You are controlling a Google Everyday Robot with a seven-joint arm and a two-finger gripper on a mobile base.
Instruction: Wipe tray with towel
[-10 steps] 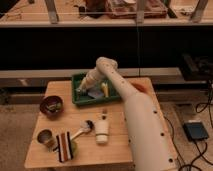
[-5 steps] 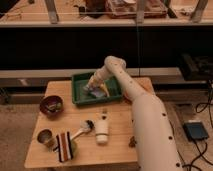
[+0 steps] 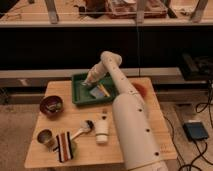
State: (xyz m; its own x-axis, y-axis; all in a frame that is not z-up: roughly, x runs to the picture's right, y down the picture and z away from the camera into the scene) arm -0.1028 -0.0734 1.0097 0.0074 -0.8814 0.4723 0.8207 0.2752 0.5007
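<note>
The green tray (image 3: pixel 80 96) lies at the table's far side. My arm reaches up from the lower right, bends at the elbow and drops into the tray's far left part. My gripper (image 3: pixel 89 80) is low over the tray floor, shut on the towel (image 3: pixel 86 85), a small pale cloth that shows at its tip. Also inside the tray are a grey-blue square pad (image 3: pixel 96 92) and a yellow item (image 3: pixel 104 90), just right of the gripper.
A dark bowl (image 3: pixel 51 105) stands left of the tray, with a metal cup (image 3: pixel 45 136) and a striped cloth (image 3: pixel 64 145) at the front left. A brush (image 3: pixel 84 129) and a white cup (image 3: pixel 102 133) lie mid-table. An orange bowl (image 3: pixel 139 90) peeks out behind my arm.
Inside the tray, my gripper slid to the right, then came back left and a little farther toward the back. The elbow has risen slightly. The pad and yellow item shifted a little; other objects stayed put.
</note>
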